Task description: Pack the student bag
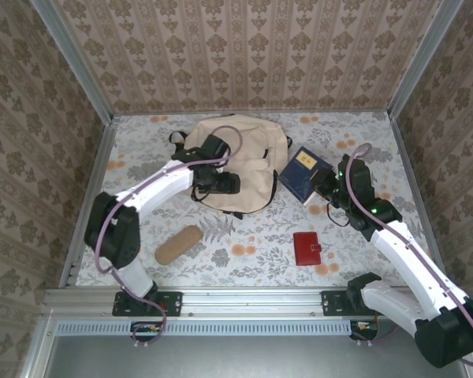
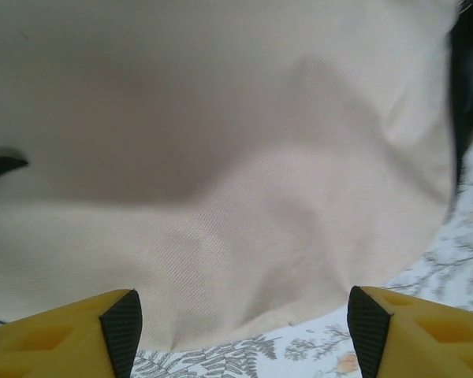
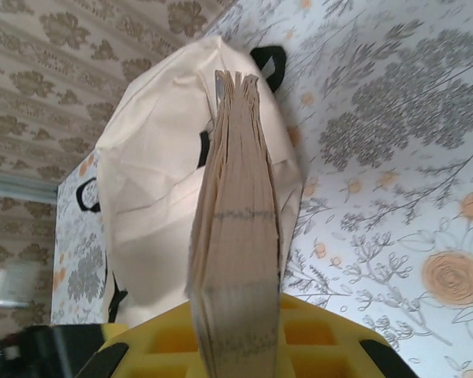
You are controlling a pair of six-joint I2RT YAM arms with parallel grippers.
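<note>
- A tan pencil pouch (image 1: 178, 244) lay at the lower left of the floral table (image 1: 252, 228) in the top view, well apart from everything else.
- The left gripper (image 1: 219, 183) sat left of centre in that view, over the near-left part of the student bag (image 1: 240, 157). From its wrist camera its yellow fingers (image 2: 122, 327) stood wide apart in the bottom corners, released, with nothing between them and cream cloth just beyond.
- The student bag lay flat in the upper middle of the top view, near the back wall, with black straps showing at its upper-left edge and along its near edge.
- A blue book (image 1: 302, 172) with a yellow label sat just right of the bag, close beside it; whether the two touched could not be told.
- A red wallet (image 1: 307, 249) lay below the book, at lower centre right, apart from it.
- The right gripper (image 1: 323, 190) was at the book's near-right corner, clenched on it. Its wrist view showed the page edges standing upright between the yellow fingers, with the bag behind at upper left.
</note>
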